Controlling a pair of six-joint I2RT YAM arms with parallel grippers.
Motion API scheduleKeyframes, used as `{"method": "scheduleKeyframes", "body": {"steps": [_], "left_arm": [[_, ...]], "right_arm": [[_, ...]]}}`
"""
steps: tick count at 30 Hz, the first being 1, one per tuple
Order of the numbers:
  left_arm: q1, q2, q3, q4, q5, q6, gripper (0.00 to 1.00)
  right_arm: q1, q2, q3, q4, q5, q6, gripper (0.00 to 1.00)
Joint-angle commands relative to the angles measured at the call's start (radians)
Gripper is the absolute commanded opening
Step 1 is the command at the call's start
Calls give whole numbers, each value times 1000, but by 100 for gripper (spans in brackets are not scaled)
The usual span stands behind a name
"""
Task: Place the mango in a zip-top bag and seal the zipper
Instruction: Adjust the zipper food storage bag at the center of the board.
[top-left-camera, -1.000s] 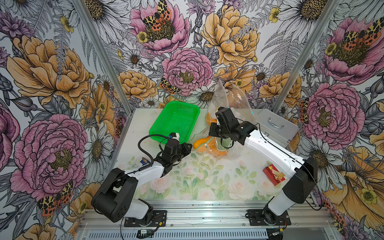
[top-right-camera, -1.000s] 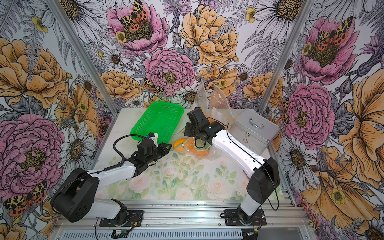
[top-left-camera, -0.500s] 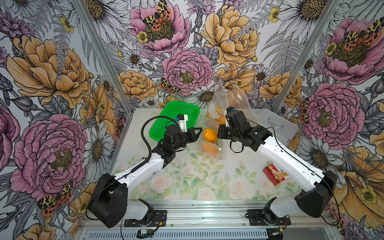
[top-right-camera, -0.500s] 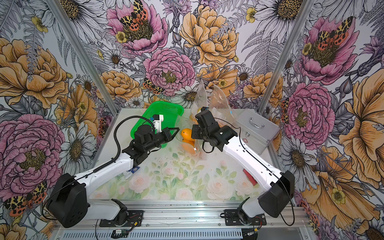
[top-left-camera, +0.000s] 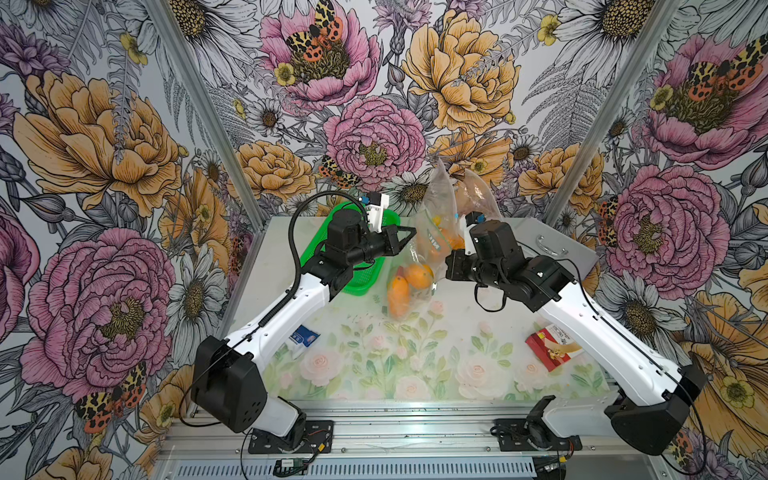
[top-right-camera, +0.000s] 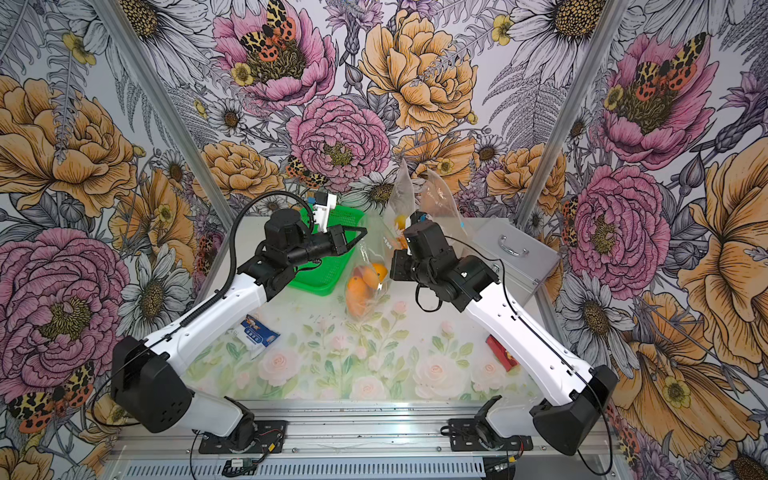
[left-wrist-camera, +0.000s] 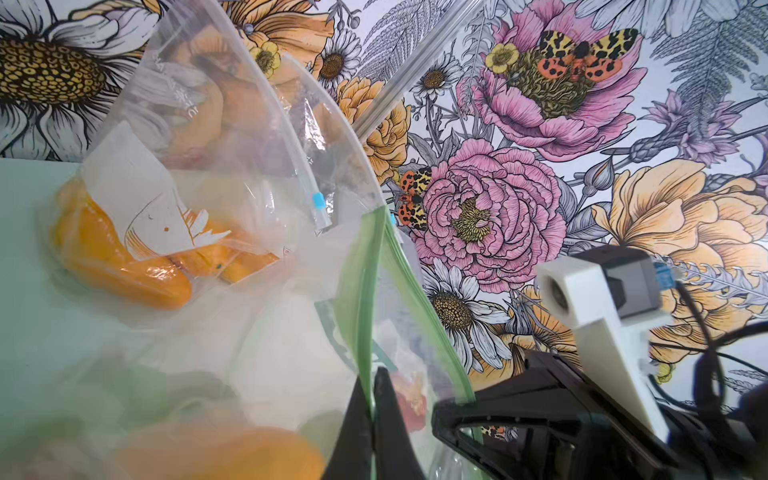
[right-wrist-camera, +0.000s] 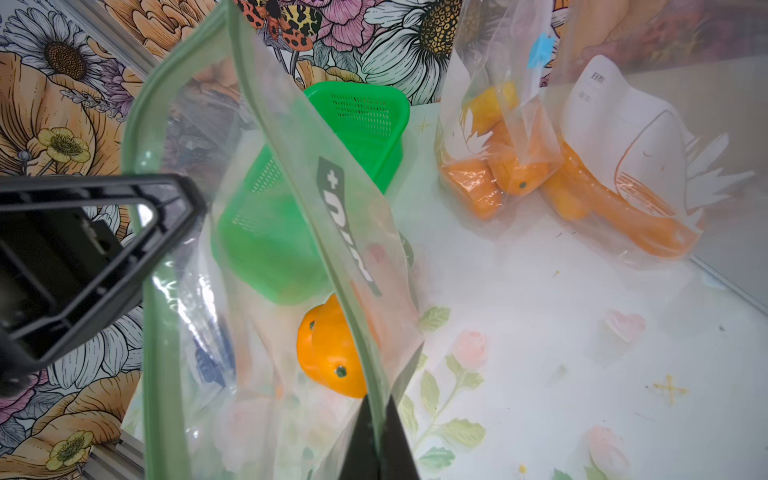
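Note:
A clear zip-top bag (top-left-camera: 409, 266) with a green zipper strip (right-wrist-camera: 139, 174) hangs in the air between my two arms. At its bottom lies the orange mango (top-left-camera: 397, 293) (top-right-camera: 358, 293) (right-wrist-camera: 330, 353), with a second orange fruit (top-left-camera: 419, 275) beside it. My left gripper (top-left-camera: 412, 233) (left-wrist-camera: 373, 388) is shut on the zipper edge at one end. At the other end my right gripper (right-wrist-camera: 376, 419) (top-right-camera: 394, 266) is shut on the zipper too. Between the two grips the mouth bows open.
A green basket (top-left-camera: 353, 270) stands at the back left, under my left wrist. Two other clear bags of orange fruit (top-left-camera: 442, 199) lean at the back wall. A grey metal case (top-left-camera: 552, 249) is at the right, a red packet (top-left-camera: 552, 347) and a blue-white packet (top-left-camera: 303, 336) lie nearer the front.
Both arms have risen, and the right one has carried the bag up off the table. The left gripper came up from low beside the basket and closed on the zipper edge. The fruit now hangs in the bag.

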Motion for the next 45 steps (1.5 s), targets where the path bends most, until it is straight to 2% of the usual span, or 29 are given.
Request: {"method": "scheduleKeyframes", "body": {"steps": [1, 6, 10, 14, 18, 25, 28, 30, 31, 34, 35, 40, 44, 45], "left_arm": [[7, 65, 30, -45, 111, 29, 0], [-1, 132, 53, -46, 168, 26, 0], [-4, 144, 68, -46, 179, 25, 0], [-4, 136, 83, -46, 168, 25, 0], [-5, 133, 98, -46, 171, 23, 0], [-9, 130, 99, -46, 172, 20, 0], [-15, 127, 96, -46, 179, 23, 4], [-18, 117, 88, -42, 177, 29, 9], [-17, 106, 79, -39, 175, 32, 17], [-18, 45, 21, -13, 132, 43, 52], [-16, 10, -11, 3, 101, 47, 58], [-45, -209, -207, 56, -115, 134, 69], [-172, -385, -409, 130, -312, 317, 75], [-214, -418, -450, 150, -354, 363, 79]], "right_arm": [[11, 41, 33, 0, -38, 10, 8], [-10, 70, 82, -3, -55, -79, 29], [-71, 75, 134, -18, -97, -158, 49], [-133, 92, 193, -36, -143, -232, 62], [-168, 149, 272, -84, -187, -309, 64], [-170, 269, 350, -155, -186, -376, 55], [-170, 309, 369, -168, -164, -380, 51], [-169, 321, 376, -166, -164, -380, 51], [-169, 325, 380, -167, -164, -380, 51], [-170, 326, 391, -167, -164, -380, 51], [-170, 326, 393, -166, -164, -380, 51], [-170, 329, 396, -165, -164, -380, 51], [-170, 337, 402, -165, -164, -380, 51], [-170, 340, 406, -165, -164, -380, 51]]}}
